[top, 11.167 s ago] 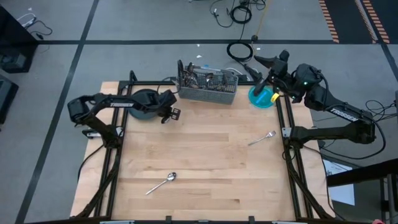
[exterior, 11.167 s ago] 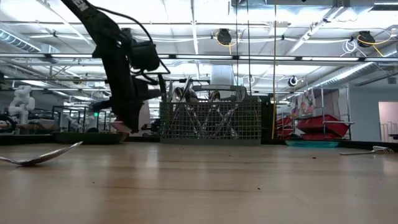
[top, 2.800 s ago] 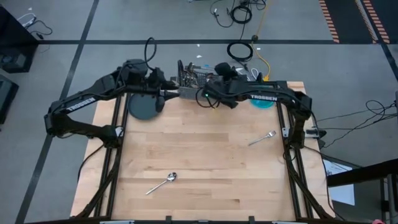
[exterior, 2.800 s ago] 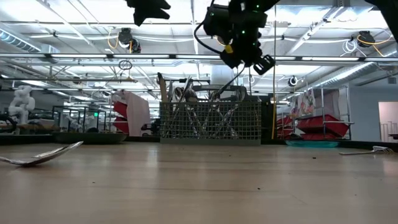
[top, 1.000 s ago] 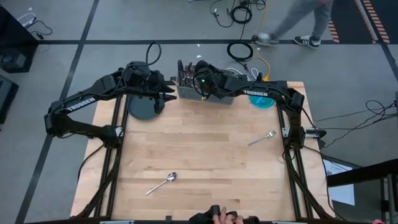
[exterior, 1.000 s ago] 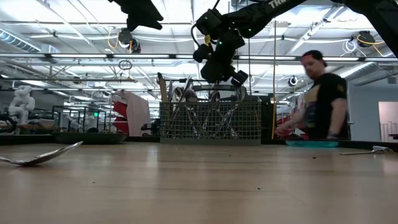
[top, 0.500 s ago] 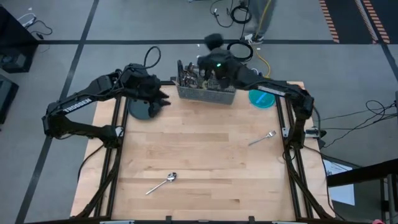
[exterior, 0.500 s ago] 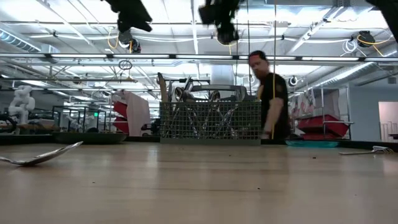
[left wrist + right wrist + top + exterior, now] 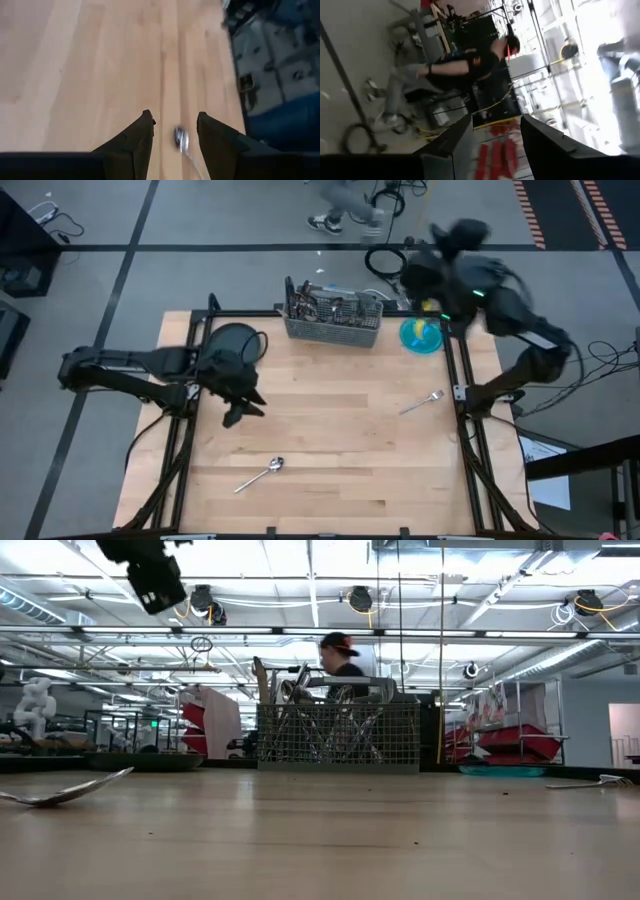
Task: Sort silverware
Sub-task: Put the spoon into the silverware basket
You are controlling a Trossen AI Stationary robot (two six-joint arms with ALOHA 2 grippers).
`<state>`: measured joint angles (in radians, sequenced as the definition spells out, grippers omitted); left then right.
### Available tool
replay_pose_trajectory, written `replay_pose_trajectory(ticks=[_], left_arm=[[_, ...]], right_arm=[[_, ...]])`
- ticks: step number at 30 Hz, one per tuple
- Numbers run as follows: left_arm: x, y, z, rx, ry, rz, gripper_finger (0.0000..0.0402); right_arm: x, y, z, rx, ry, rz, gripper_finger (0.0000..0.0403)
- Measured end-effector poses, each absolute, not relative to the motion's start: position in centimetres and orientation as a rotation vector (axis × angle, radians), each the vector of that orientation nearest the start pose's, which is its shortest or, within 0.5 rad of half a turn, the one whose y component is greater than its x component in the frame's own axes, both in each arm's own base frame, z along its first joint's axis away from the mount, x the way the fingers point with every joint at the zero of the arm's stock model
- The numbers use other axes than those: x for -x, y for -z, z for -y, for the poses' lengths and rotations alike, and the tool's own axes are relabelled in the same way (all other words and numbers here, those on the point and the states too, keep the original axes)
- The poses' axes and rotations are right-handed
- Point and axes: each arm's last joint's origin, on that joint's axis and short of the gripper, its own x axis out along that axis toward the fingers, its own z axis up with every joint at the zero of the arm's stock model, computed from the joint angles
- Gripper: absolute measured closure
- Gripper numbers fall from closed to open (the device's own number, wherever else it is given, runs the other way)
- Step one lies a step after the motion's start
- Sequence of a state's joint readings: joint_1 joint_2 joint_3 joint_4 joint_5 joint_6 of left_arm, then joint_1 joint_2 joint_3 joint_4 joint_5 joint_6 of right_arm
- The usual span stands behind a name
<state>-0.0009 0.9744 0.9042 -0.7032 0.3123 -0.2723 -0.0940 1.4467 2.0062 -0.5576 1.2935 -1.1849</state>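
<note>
Several pieces of silverware stand upright in the grey mesh caddy (image 9: 333, 318) (image 9: 338, 735) at the table's far edge. A spoon (image 9: 259, 474) (image 9: 65, 790) lies near the front left, a fork (image 9: 421, 402) (image 9: 600, 781) near the right edge. My left gripper (image 9: 245, 406) (image 9: 174, 131) hangs open over bare wood just in front of the dark plate (image 9: 228, 345). A small shiny piece (image 9: 180, 137) shows on the wood between its fingers, apart from them. My right gripper (image 9: 420, 272) (image 9: 496, 131) is open and raised high by the back right corner, facing the room.
A blue plate (image 9: 421, 336) sits at the far right beside the caddy. A person (image 9: 345, 655) (image 9: 470, 70) walks behind the table's far edge. Black frame rails (image 9: 185, 420) run along the left and right sides. Bare wood spans the table's middle (image 9: 330, 410).
My left gripper has drawn back from the dark plate toward the near edge and risen. My right gripper has risen from above the blue plate and rolled over. The person has walked leftward behind the table.
</note>
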Motion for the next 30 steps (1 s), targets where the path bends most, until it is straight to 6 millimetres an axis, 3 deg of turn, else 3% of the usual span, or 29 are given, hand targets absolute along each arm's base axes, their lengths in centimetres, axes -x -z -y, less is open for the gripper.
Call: replay_pose_trajectory(ticks=[5, 11, 22, 30], left_arm=[[-19.2, -25.0, 1.7, 0.391, 0.283, -0.782, 0.0244], [-18.7, -20.4, 2.3, 0.426, 0.386, -0.816, 0.0244], [-19.0, -15.9, 2.4, 0.446, 0.43, -0.692, 0.0244], [-20.8, -13.9, 2.8, 0.496, 0.486, -0.71, 0.0244]], right_arm=[[-19.9, -54.5, 1.7, 0.829, 1.167, -0.675, 0.0249], [-19.2, -53.4, -0.5, 0.685, 1.082, -0.547, 0.0249], [-22.6, -51.4, -2.9, 0.695, 0.986, -0.549, 0.025], [-24.4, -50.4, -3.8, 0.754, 0.957, -0.592, 0.025]])
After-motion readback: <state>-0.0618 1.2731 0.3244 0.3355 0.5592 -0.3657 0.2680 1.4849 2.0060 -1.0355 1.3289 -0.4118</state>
